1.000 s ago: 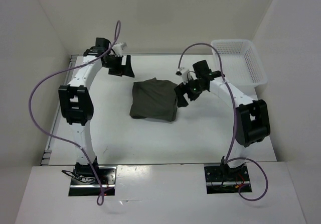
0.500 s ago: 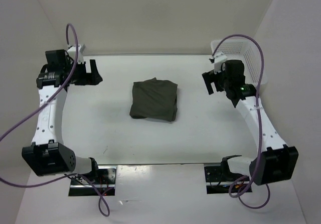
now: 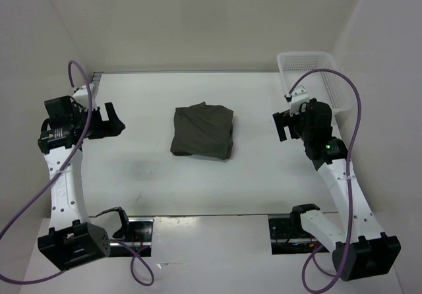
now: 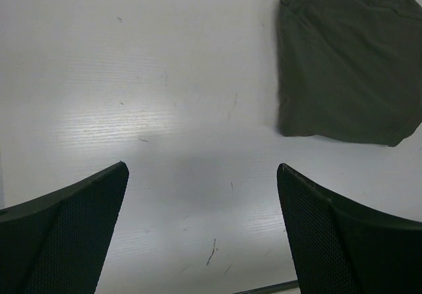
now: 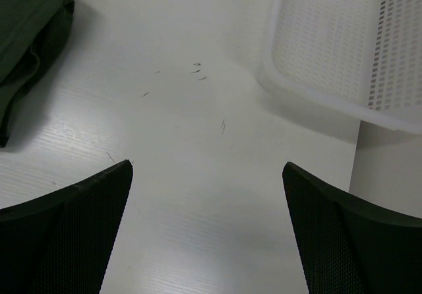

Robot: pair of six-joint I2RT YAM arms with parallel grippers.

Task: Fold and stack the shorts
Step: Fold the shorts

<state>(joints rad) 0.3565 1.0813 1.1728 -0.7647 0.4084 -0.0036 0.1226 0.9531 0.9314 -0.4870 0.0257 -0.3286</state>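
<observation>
Shorts (image 3: 202,131): lie as a compact, roughly square packet near the middle of the tabletop (image 3: 151,169), layered edges visible on the near side.
Left hand (image 4: 201,169): fingers spread apart, nothing between them; positioned to the left of the shorts, well apart from the fabric.
Right hand (image 5: 208,165): fingers spread apart, nothing between them; positioned between the shorts and the white mesh basket (image 3: 310,63), touching neither.
Basket: stands at the far right corner of the tabletop, well apart from the shorts.
Folding step: judged complete, since the garment is reduced to one flat bundle with no leg or waistband trailing out.
Stacking step: judged complete or not applicable, since only one pair is in view and there is no pile to add it to.
Work left: judged little or none; at most a squaring of the slightly uneven near edge.
</observation>
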